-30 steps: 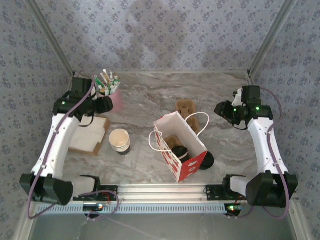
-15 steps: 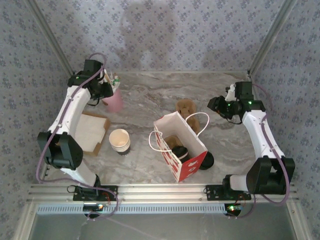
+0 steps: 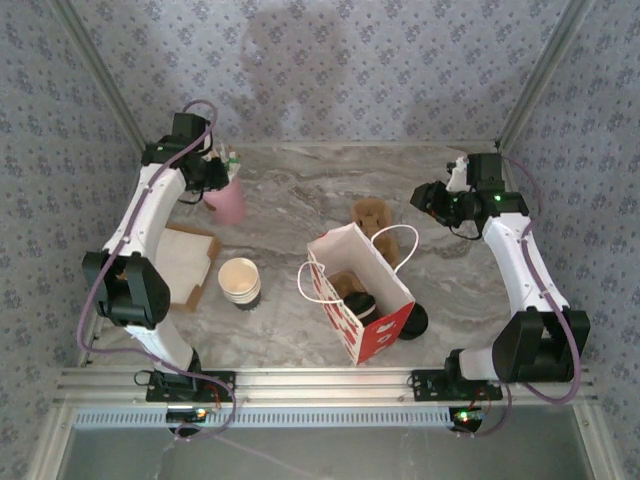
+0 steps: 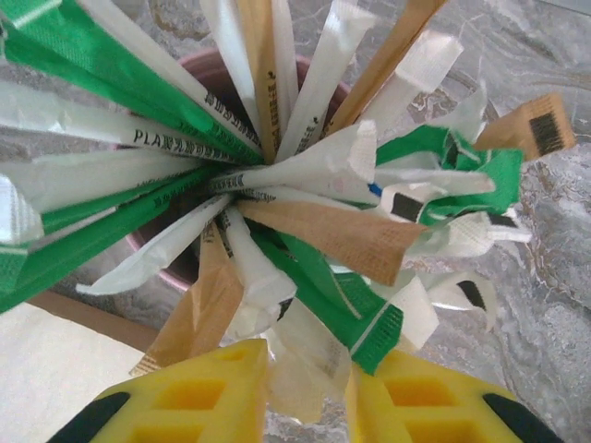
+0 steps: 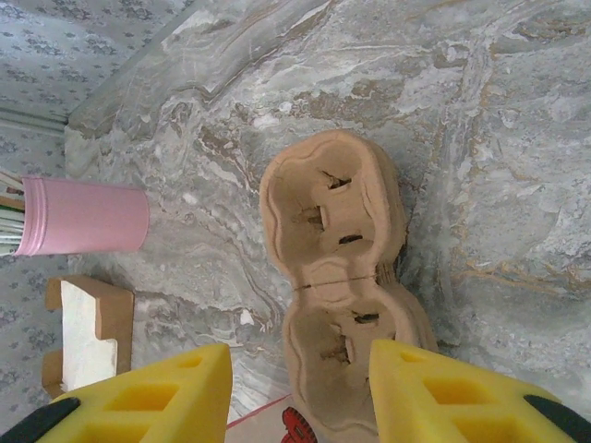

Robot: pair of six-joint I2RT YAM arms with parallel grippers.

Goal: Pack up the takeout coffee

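From the top external camera, the red-and-white paper bag (image 3: 374,336) stands open near the middle of the marble table (image 3: 300,190). The takeout coffee (image 3: 361,304) sits inside it, black lid up. A brown cardboard cup carrier (image 3: 372,215) lies just beyond the bag, and a stack of paper cups (image 3: 240,281) stands to its left. The left gripper (image 3: 215,172) is at the far left, over the pink cup (image 3: 228,204). The right gripper (image 3: 428,198) hangs at the far right.

In the left wrist camera, the left gripper (image 4: 309,365) has its yellow fingers on either side of the sachets (image 4: 277,175) fanning out of the pink cup (image 4: 150,247). I cannot tell whether they pinch one.

In the right wrist camera, the right gripper (image 5: 300,355) is spread apart and empty above the carrier (image 5: 337,240). The pink cup (image 5: 88,217) is well to the left.
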